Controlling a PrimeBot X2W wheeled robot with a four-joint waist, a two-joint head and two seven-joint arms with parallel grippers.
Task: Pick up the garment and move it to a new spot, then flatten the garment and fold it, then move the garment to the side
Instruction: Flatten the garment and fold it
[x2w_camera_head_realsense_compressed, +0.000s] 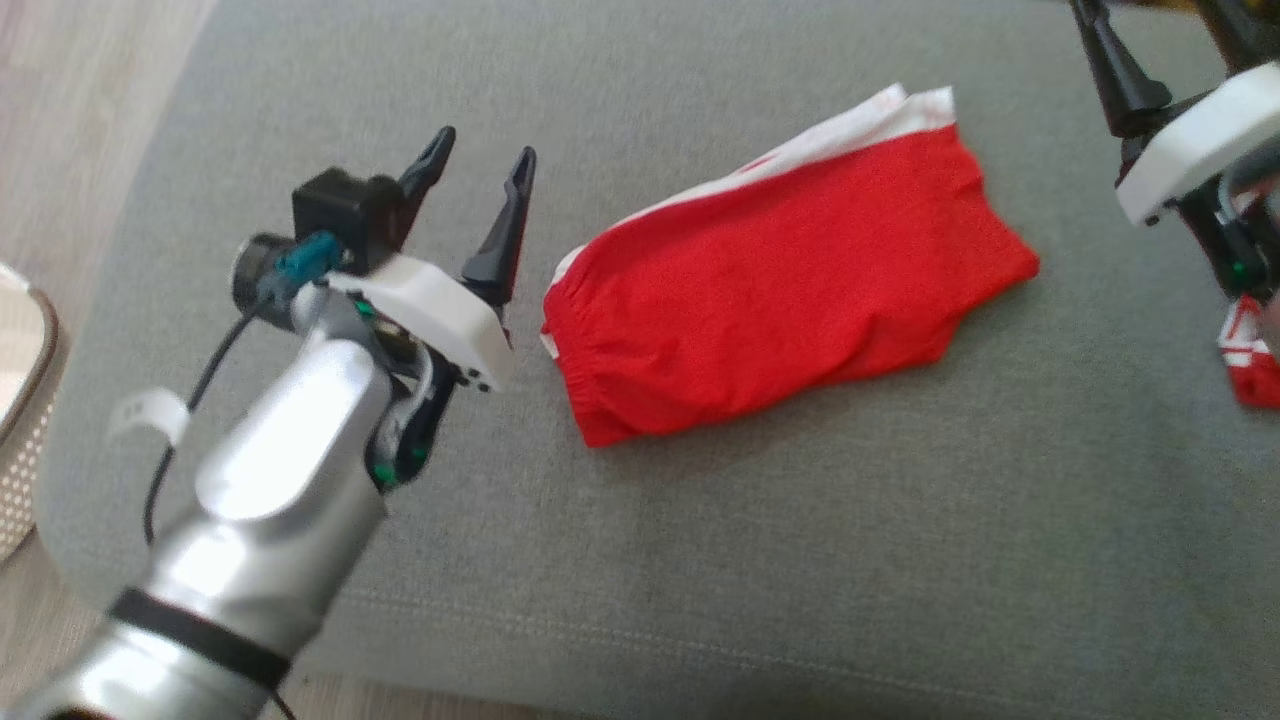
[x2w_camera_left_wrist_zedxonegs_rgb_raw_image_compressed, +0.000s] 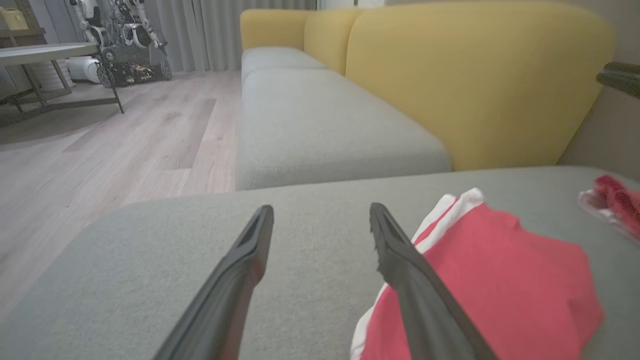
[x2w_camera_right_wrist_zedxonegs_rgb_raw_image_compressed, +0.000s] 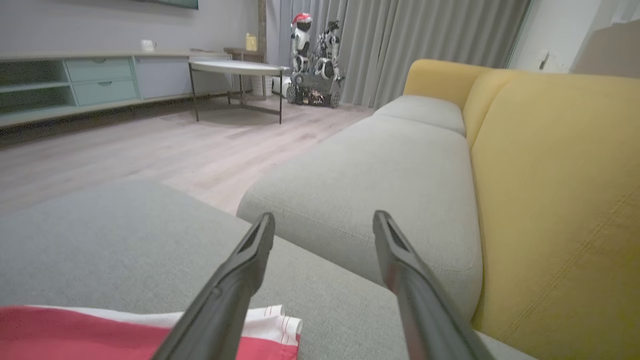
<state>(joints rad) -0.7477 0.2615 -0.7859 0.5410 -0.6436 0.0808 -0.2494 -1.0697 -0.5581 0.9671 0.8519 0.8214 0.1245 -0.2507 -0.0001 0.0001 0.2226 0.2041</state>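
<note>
The red garment (x2w_camera_head_realsense_compressed: 790, 280) is lying folded mid-frame on the grey cushion (x2w_camera_head_realsense_compressed: 700, 560). Your left fingers (x2w_camera_head_realsense_compressed: 505, 225) and right fingers (x2w_camera_right_wrist_zedxonegs_rgb_raw_image_compressed: 235, 280) are standing spread, holding nothing. It is looking soft, light and floppy, so try pinching the gathered waistband edge.

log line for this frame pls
garment: folded on cushion | left hand: open, empty, beside garment | right hand: open, empty, clear of garment | next: move aside

Matt cloth garment (x2w_camera_head_realsense_compressed: 790, 290) & rough-weave cushion (x2w_camera_head_realsense_compressed: 700, 560)
</note>
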